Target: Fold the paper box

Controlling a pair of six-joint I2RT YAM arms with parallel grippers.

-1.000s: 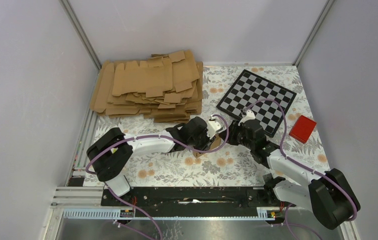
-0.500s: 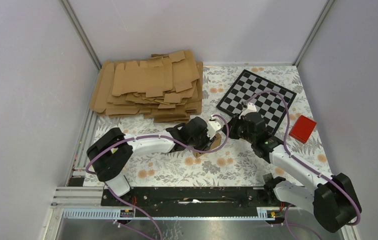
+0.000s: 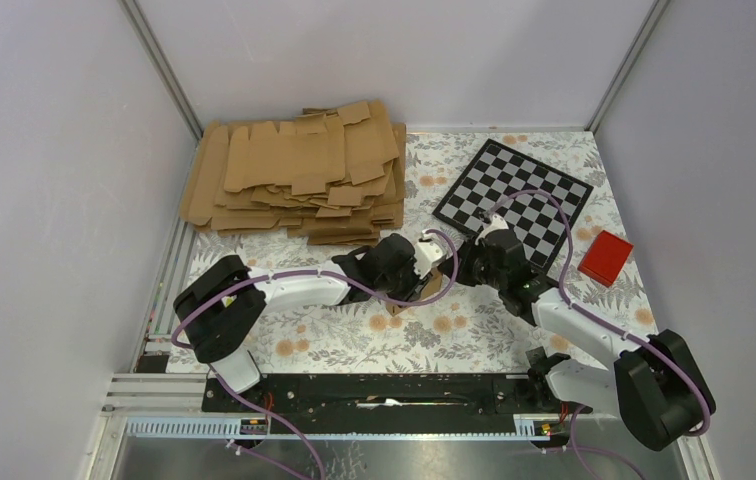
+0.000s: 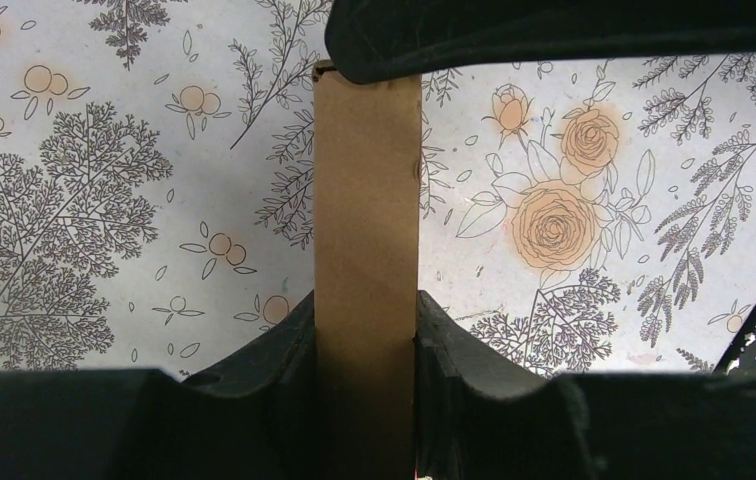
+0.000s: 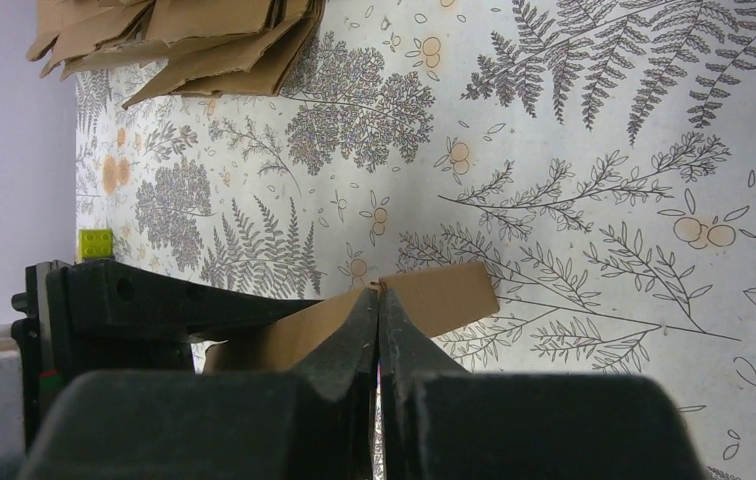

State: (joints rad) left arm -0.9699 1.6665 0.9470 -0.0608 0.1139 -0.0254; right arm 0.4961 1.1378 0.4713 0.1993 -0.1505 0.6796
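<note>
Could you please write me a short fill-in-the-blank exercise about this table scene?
1. The right gripper is ___ at the edge of the box.
2. The block beside the chessboard is ___.
3. The pile of flat blanks lies in the table's far ___ corner.
Missing words: shut; red; left.

The paper box (image 3: 433,286) sits mid-desk (image 3: 354,335), between the left hand (image 3: 420,268) and the right hand (image 3: 457,268). Behind it to the left lies a pile of cardboard blanks (image 3: 299,170). Behind it to the right lies a chequered board (image 3: 514,200), with a block (image 3: 606,257) just right of the board.
</note>
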